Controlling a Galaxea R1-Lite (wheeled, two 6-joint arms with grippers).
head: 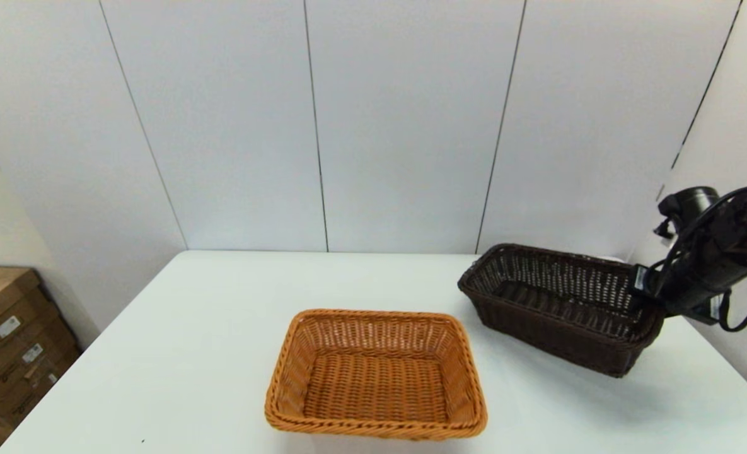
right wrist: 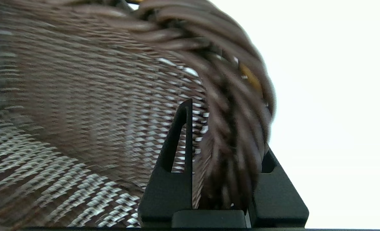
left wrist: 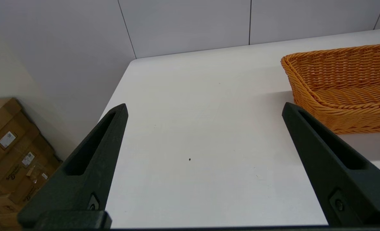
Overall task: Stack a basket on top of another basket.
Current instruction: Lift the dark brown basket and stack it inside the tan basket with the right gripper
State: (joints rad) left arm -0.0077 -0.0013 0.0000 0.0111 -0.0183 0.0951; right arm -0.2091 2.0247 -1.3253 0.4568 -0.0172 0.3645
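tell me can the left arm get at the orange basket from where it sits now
Probably yes. The left gripper is open over bare table, and the orange-tan basket sits just beside it with nothing between. The right gripper is busy clamping the dark brown basket.

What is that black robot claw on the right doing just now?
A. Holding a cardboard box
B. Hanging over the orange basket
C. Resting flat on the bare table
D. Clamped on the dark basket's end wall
D: the right end effector has one finger inside and one outside the dark basket, pinching its braided rim, away from the orange basket.
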